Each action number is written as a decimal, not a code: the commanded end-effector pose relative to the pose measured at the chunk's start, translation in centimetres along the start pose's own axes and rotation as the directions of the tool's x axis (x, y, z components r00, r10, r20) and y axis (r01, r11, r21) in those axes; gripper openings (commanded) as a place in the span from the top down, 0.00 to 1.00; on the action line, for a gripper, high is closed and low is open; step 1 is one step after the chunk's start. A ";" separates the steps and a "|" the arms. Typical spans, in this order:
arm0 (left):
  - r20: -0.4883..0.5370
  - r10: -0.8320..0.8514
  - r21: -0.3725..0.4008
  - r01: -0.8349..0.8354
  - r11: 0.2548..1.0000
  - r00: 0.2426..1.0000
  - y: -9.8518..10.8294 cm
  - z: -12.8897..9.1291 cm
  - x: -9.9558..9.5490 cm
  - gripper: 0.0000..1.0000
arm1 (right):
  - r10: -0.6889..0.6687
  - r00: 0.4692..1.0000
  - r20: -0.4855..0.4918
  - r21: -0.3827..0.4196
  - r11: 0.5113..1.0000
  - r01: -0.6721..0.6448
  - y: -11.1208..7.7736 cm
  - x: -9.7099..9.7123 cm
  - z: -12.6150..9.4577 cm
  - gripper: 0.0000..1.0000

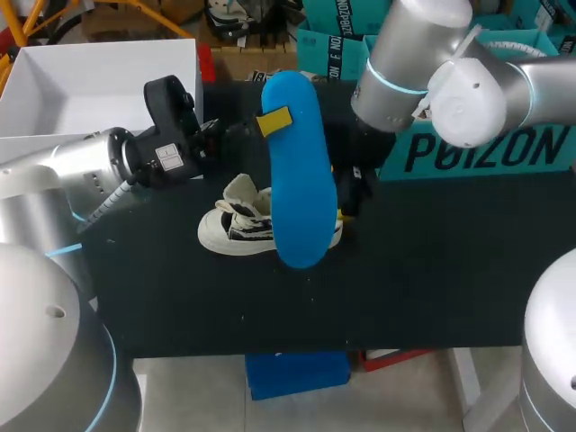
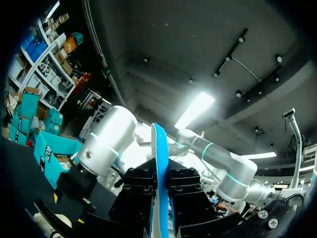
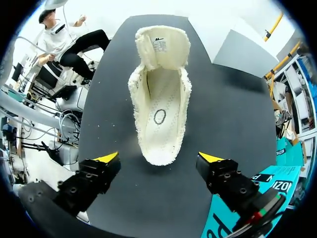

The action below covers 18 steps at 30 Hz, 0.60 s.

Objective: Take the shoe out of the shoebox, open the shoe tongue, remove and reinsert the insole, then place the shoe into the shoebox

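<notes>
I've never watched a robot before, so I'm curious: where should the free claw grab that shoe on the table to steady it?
Probably the heel end of the shoe, from straight above. The opening faces up, and the rounded heel lies under the open right claw, so one finger could drop down each side wall. The tongue end is folded open.

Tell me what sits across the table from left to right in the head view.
From the left: white shoebox, shoe, blue insole, right gripper.
</notes>
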<state>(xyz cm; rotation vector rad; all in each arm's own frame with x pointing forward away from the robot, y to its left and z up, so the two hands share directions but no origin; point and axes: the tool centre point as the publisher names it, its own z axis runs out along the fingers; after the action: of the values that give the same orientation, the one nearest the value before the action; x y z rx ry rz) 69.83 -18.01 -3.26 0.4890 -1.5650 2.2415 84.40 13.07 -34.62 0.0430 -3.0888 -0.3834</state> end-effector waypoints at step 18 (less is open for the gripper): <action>0.001 0.001 0.001 -0.001 1.000 1.000 0.1 0.1 0.0 1.00 | 0.066 0.997 0.033 0.240 0.968 -0.072 1.0 -1.2 1.0 0.00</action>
<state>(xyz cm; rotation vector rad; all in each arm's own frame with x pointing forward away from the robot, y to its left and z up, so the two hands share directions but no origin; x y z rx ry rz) 69.84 -18.02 -3.28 0.4895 -1.5641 2.2423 85.41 13.65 -35.27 -0.0610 -3.1326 -0.1193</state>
